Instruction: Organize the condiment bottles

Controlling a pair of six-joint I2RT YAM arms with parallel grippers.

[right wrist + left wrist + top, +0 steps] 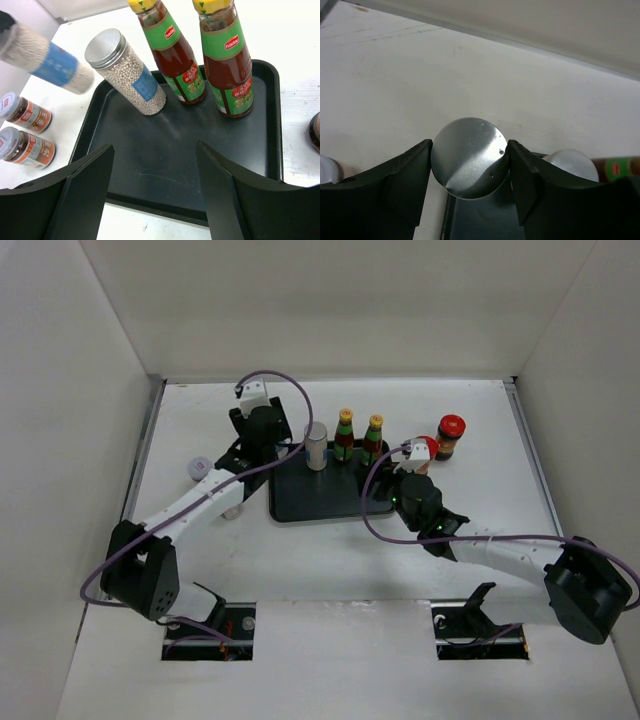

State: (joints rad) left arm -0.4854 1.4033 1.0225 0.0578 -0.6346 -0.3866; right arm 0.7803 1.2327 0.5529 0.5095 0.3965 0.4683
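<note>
While left pincer (470,150) clamps a silver-lidded shaker (467,162), right pincer (154,150) spread wide, tilted over tray (235,145)

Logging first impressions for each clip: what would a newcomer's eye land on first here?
The left claw is clamped around a silver-lidded shaker by the far left corner of the black tray. Along the tray's far side, a second shaker and two yellow-capped sauce bottles stand in a row. The right claw hangs open above the tray's bare near part.
</note>
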